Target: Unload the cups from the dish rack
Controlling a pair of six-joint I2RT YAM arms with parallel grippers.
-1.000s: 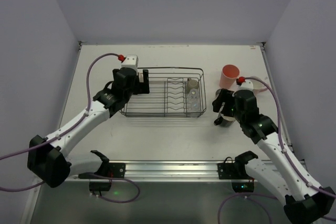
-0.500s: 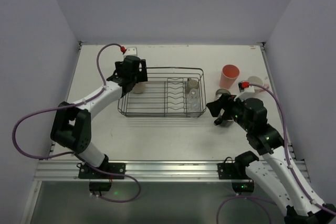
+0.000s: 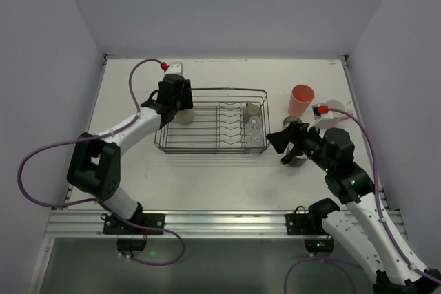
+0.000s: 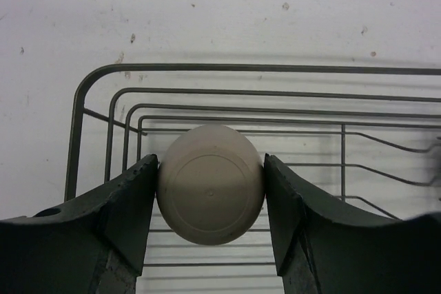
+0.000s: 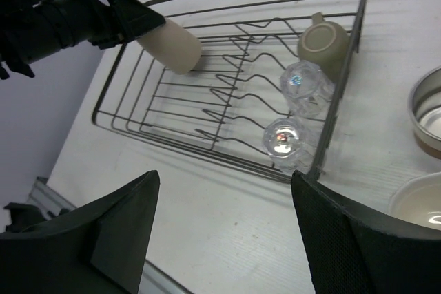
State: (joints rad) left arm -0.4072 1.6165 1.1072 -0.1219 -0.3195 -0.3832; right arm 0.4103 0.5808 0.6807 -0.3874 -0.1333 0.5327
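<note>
The dark wire dish rack lies mid-table. My left gripper is shut on an upside-down tan cup at the rack's left end, a finger touching each side of it. The cup also shows in the right wrist view. A small grey-olive cup and two clear glasses sit at the rack's right end. My right gripper is open and empty over the table, just right of the rack. A coral-pink tumbler and a pale pink mug stand on the table at the right.
Two more cups stand on the table beside my right gripper: a grey-rimmed one and a dark one. Wavy plate dividers run across the rack's middle. White walls close in the table on three sides.
My left arm has swung round and its gripper has closed on the tan cup at the rack's left end. My right gripper has drawn back from the dark cup and now points left toward the rack.
</note>
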